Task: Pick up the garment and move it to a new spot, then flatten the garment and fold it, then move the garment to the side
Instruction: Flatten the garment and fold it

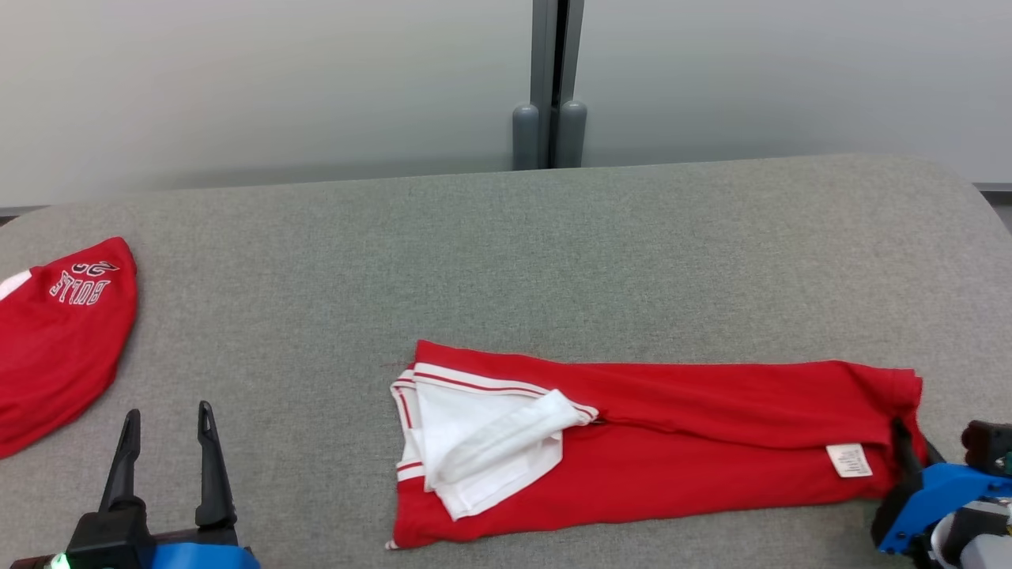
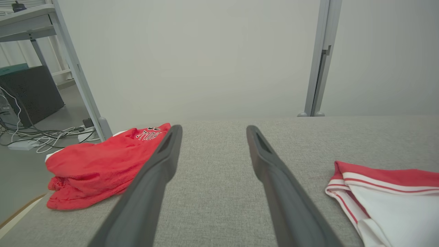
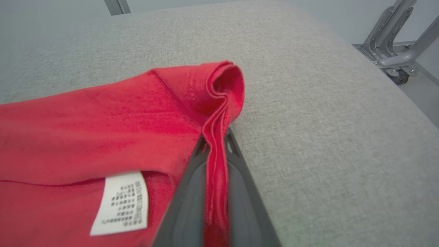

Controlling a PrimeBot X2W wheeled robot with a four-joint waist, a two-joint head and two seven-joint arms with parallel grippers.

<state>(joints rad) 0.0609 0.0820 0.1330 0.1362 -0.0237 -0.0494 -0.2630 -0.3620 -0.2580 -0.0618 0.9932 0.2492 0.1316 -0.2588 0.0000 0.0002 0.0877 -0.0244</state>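
Clamped on the hem of the red garment (image 3: 103, 120), stretched lengthwise on the grey bench (image 1: 553, 253), the right pincer (image 3: 216, 137) should lift slowly, keeping all layers together; the left pincer (image 1: 168, 412) hangs wide open, empty.

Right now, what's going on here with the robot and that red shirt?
A two-armed robot is folding laundry on a grey table. The shirt lies there, folded lengthwise into a long strip. The right gripper is shut on the hem at the strip's right end. The left gripper is open and holds nothing, above bare table to the shirt's left. Another red jersey sits at the table's left edge, untouched.
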